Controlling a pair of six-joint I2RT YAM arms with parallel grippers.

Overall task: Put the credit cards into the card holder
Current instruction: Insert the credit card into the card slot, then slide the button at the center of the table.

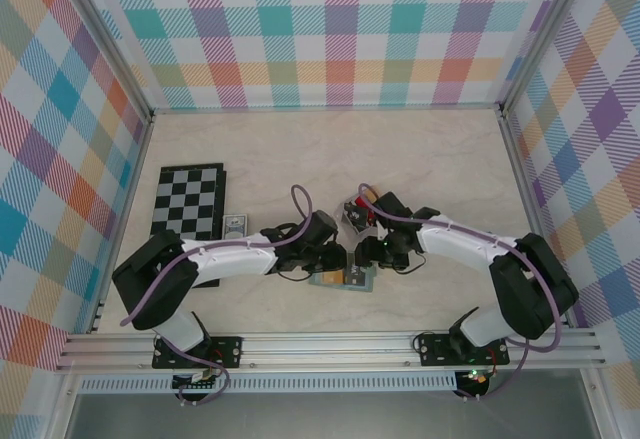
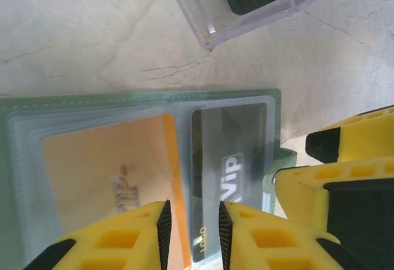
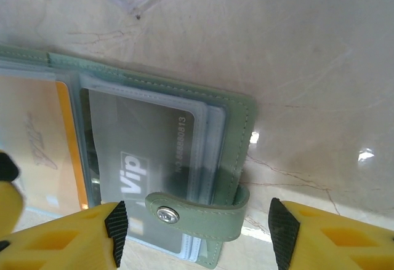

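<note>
The left arm (image 1: 215, 256) rises from its base at the near edge. It folds at a dark elbow out to the left and stretches its white forearm rightward toward the middle. The right arm (image 1: 470, 244) mirrors it, elbow out to the right and forearm reaching left. The two wrists come close together at the centre, both tipped downward.

The left jaws are only narrowly parted: yellow fingers (image 2: 123, 239) with black pads, a slim gap between them. The right jaws are spread wide, their yellow fingers (image 3: 68, 236) far apart.

From the left wrist, one finger of the right jaws sits just beside the left jaws, on their right side.
</note>
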